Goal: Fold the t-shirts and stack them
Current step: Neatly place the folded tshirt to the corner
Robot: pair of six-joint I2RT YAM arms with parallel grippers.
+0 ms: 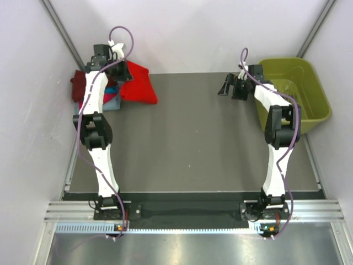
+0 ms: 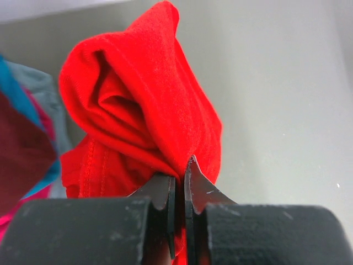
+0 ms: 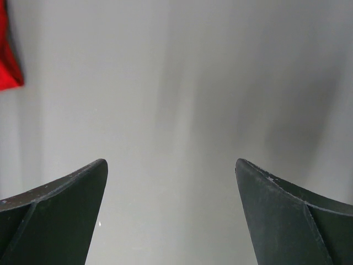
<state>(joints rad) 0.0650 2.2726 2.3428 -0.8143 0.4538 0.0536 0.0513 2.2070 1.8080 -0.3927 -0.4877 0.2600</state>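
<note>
The bright red t-shirt point(image 1: 139, 84) hangs from my left gripper over the back left of the table, partly over a stack of folded shirts: maroon point(image 1: 79, 83), teal point(image 1: 112, 90) and pale blue point(image 1: 112, 102) ones show. My left gripper point(image 1: 122, 70) is shut on a fold of the red t-shirt point(image 2: 143, 105), cloth pinched between its fingertips point(image 2: 194, 174). The maroon shirt point(image 2: 22, 149) and teal edge point(image 2: 11, 83) show at left in the left wrist view. My right gripper point(image 1: 227, 86) is open and empty above bare table, fingers point(image 3: 66, 193) wide apart. A corner of the red shirt point(image 3: 8, 61) shows far left.
An olive-green plastic basket point(image 1: 317, 91) stands at the back right, beside the right arm. White walls close in the table on the left, right and back. The dark table surface point(image 1: 193, 138) spreads between the arms.
</note>
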